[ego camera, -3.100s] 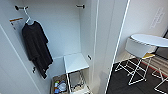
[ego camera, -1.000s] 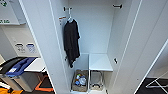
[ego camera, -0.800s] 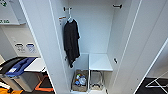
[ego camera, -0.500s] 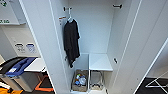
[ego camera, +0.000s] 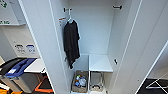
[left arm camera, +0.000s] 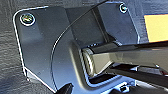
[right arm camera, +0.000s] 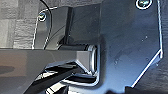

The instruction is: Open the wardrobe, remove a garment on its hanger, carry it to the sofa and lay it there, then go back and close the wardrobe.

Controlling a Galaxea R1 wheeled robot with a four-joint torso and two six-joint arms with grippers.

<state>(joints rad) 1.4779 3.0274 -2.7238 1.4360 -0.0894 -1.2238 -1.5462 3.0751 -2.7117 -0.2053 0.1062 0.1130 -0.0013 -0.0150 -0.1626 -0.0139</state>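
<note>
At the wrists, both cameras looked past my own dark plates and jointed bars to grey carpet (left arm camera: pixel 10 50). The left gripper and the right gripper were both open, and I saw nothing grasped in either.

Ahead, the head view put the wardrobe (ego camera: pixel 95 30) directly in front of me. Its left door (ego camera: pixel 42 50) and right door (ego camera: pixel 147 37) were both swung wide, leaving the white interior exposed.

Judgement: the step in hand was squaring up to the open wardrobe for the closing.
- Stay centred on the opening, clear of both door arcs.
- Press each door on its outer face near the free edge, one at a time, slowly.
- Check that the black shirt (ego camera: pixel 71 41) hangs inside the frame, since its hem hung close to the left door's side.

Count:
- doors: two, both open
- garments on the rail side: one, the black shirt
- hangers: one, a white hanger (ego camera: pixel 70 20) carrying that shirt
- dark rail brackets: two, a left one (ego camera: pixel 67 10) and a right one (ego camera: pixel 117 7)
- shelves: one, a low white shelf (ego camera: pixel 100 62)
- containers on the wardrobe floor: two, a cardboard box (ego camera: pixel 80 81) and a basket (ego camera: pixel 96 81), side by side
</note>
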